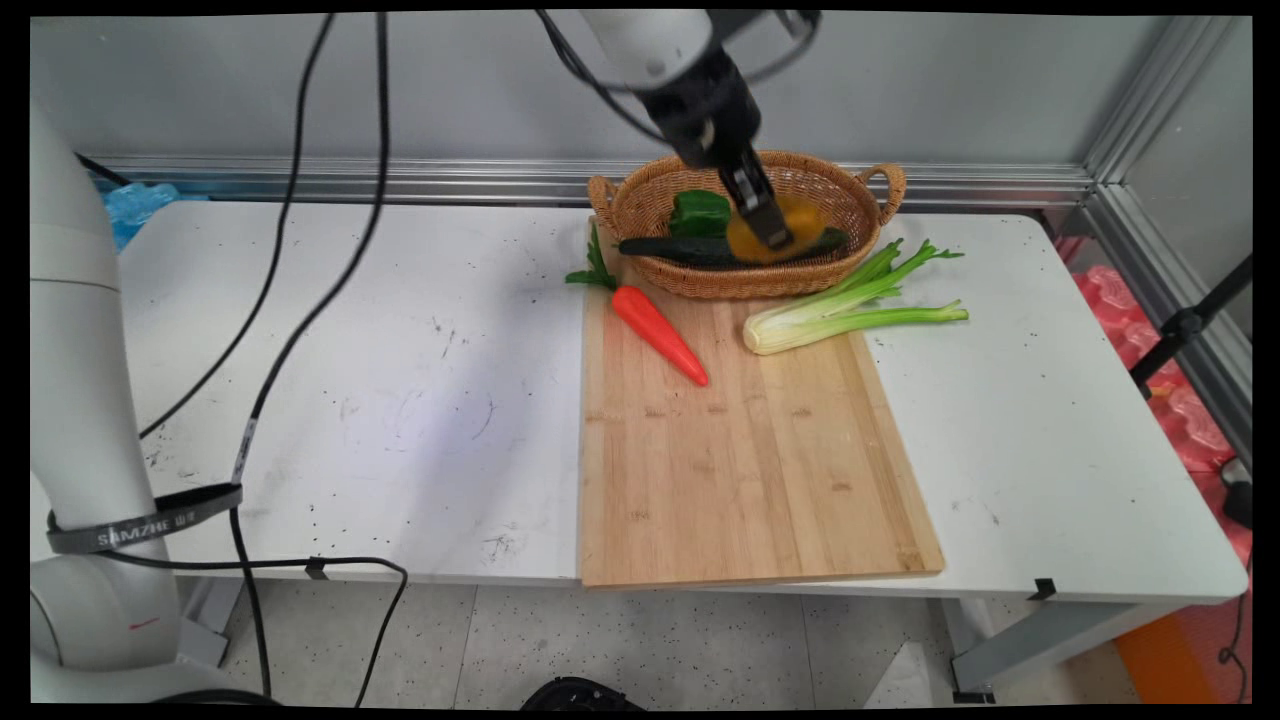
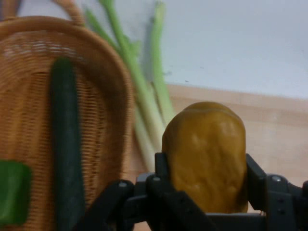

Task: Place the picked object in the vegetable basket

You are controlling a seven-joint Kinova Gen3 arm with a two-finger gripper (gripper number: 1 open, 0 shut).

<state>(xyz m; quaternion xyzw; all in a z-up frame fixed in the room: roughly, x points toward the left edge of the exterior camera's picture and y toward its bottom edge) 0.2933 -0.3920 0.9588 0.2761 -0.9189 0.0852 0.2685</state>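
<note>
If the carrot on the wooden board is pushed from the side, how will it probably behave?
The carrot looks round and tapered, so it would probably roll in a curve. Its glossy skin suggests plastic: likely stiff, light and somewhat slippery. The leafy top may slow the rolling.

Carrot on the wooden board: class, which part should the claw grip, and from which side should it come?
Grip the carrot across its thick orange upper half, near the leaves, coming straight down from above. It lies flat and slanted on the board, tapering to a thin tip, with free space on both long sides, so the fingers probably should straddle it crosswise.
</note>
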